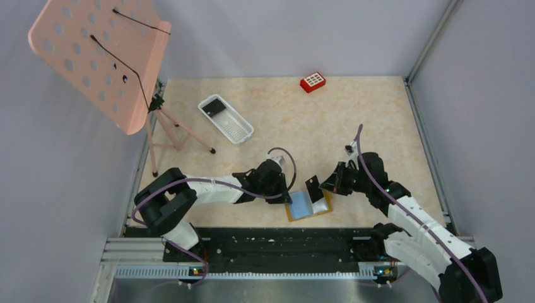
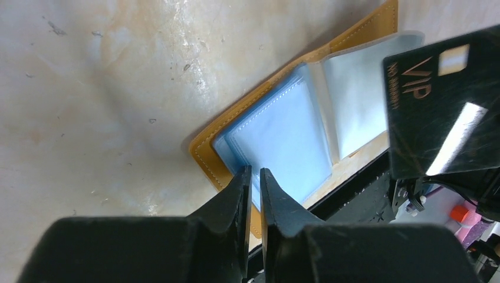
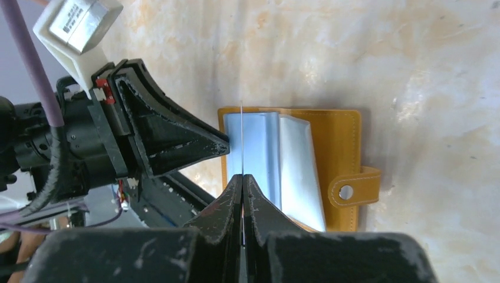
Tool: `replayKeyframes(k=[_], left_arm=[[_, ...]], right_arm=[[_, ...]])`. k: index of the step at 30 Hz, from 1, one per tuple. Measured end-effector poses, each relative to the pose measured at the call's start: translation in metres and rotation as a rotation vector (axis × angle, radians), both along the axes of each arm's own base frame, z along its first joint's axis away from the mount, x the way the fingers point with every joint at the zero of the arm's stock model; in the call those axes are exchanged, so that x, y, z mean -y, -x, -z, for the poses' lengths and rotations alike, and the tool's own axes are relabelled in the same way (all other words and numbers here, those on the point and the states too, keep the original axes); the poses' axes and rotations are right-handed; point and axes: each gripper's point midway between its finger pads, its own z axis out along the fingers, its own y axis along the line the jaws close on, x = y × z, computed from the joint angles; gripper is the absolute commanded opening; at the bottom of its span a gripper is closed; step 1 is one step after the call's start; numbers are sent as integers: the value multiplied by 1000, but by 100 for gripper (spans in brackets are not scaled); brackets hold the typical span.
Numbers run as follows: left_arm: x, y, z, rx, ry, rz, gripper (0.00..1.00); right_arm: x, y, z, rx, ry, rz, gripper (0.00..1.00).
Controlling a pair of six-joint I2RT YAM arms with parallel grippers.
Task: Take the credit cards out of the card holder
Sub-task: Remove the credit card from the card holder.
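Right gripper (image 3: 242, 177) clamped on black rectangular credit card (image 2: 442, 106) above tan book-like card holder (image 3: 330, 153).
Lift straight away while left gripper (image 2: 253, 177), seemingly pinching the holder's edge, steadies it.

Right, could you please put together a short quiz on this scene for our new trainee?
1. True or false: the right gripper holds a black card lifted out of the card holder.
2. Where does a second black card lie? A in the white tray; B on the red block; C on the pink stand.
3. Is the card holder open or shut?
Key: 1 true; 2 A; 3 open.
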Motion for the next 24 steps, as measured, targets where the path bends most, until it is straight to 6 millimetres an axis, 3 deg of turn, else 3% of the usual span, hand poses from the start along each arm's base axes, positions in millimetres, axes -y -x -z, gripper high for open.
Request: replayKeyframes(k=[13,24], left_arm=[[12,0,-13,-8,52,18,16],[24,2,-10,-38,99,37,16]], right_arm=[[-16,19,38,-120,-89,-75,0],[-26,19,40,-132,-142,-117,0]])
